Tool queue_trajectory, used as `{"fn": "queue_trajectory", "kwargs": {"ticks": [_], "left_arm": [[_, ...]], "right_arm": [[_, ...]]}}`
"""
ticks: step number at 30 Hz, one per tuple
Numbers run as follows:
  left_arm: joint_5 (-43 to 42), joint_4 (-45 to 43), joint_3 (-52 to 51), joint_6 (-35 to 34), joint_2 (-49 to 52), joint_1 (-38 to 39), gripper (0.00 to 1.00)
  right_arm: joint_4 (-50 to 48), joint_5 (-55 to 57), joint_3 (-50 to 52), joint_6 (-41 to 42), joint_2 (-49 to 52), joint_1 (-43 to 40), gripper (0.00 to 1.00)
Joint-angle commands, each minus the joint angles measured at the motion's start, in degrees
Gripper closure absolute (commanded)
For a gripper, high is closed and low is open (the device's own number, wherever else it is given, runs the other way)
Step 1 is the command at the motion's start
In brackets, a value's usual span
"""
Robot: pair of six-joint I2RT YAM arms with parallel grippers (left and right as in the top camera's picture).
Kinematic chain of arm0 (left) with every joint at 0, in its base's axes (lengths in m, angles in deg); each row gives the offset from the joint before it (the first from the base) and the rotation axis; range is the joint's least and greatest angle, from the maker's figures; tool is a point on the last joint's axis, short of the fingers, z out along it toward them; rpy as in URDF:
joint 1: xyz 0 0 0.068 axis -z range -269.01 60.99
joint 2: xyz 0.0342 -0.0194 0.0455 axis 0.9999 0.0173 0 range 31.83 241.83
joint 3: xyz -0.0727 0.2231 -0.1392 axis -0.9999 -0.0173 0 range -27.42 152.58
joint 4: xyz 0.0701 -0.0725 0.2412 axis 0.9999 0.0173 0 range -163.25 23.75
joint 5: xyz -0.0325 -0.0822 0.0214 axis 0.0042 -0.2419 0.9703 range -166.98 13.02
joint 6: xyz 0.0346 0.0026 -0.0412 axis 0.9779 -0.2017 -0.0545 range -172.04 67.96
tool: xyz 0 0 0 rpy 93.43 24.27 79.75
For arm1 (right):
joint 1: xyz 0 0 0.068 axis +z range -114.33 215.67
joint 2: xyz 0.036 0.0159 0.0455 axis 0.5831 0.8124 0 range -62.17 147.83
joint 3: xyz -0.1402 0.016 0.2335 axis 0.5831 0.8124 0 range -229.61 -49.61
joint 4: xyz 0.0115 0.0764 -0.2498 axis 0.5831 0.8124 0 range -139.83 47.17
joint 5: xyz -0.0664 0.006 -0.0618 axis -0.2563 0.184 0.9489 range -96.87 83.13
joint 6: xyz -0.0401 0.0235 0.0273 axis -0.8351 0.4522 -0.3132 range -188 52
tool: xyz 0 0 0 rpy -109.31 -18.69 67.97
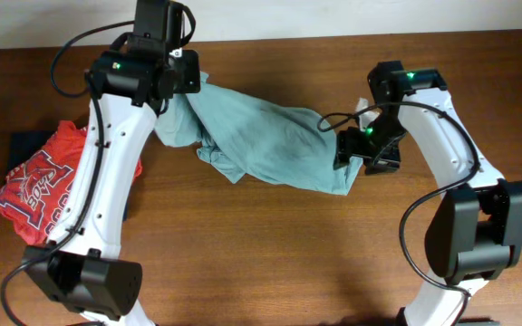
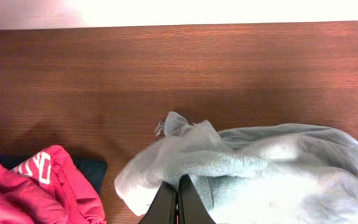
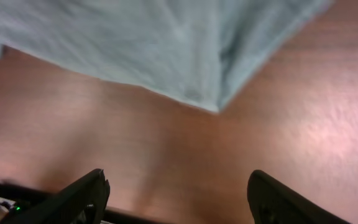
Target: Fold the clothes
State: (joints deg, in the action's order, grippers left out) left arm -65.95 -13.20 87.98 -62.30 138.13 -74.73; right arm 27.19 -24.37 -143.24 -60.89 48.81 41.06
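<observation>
The pale grey-teal T-shirt lies crumpled across the back middle of the table. My left gripper is at its bunched left end. In the left wrist view its fingers are shut on a fold of the T-shirt. My right gripper is at the shirt's right end. In the right wrist view its jaws are wide open and empty above the wood, and the shirt's corner lies just ahead of them. A red printed shirt lies at the left on a dark navy garment.
The table is brown wood. The red shirt and the navy garment lie just left of the left fingers. The table's back edge runs along a pale wall. Cables hang from both arms.
</observation>
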Motion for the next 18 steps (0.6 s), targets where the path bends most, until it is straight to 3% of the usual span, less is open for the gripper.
{"fn": "queue_trajectory", "kwargs": {"ticks": [1, 7, 14, 18], "left_arm": [[2.16, 0.00, -0.07, 0.81, 0.17, -0.39, 0.99], [2.12, 0.04, -0.07, 0.81, 0.17, -0.39, 0.99], [2.12, 0.04, -0.04, 0.81, 0.17, -0.39, 0.99], [2.12, 0.07, -0.07, 0.81, 0.17, -0.39, 0.99]], "right_arm": [[-1.70, -1.46, 1.53, -6.88, 0.09, 1.60, 0.24], [-7.98, 1.77, 8.92, -2.14, 0.09, 1.70, 0.24], [-20.94, 1.44, 18.03, -2.78, 0.09, 1.73, 0.25], [-21.51, 1.44, 18.49, -2.75, 0.09, 1.73, 0.32]]}}
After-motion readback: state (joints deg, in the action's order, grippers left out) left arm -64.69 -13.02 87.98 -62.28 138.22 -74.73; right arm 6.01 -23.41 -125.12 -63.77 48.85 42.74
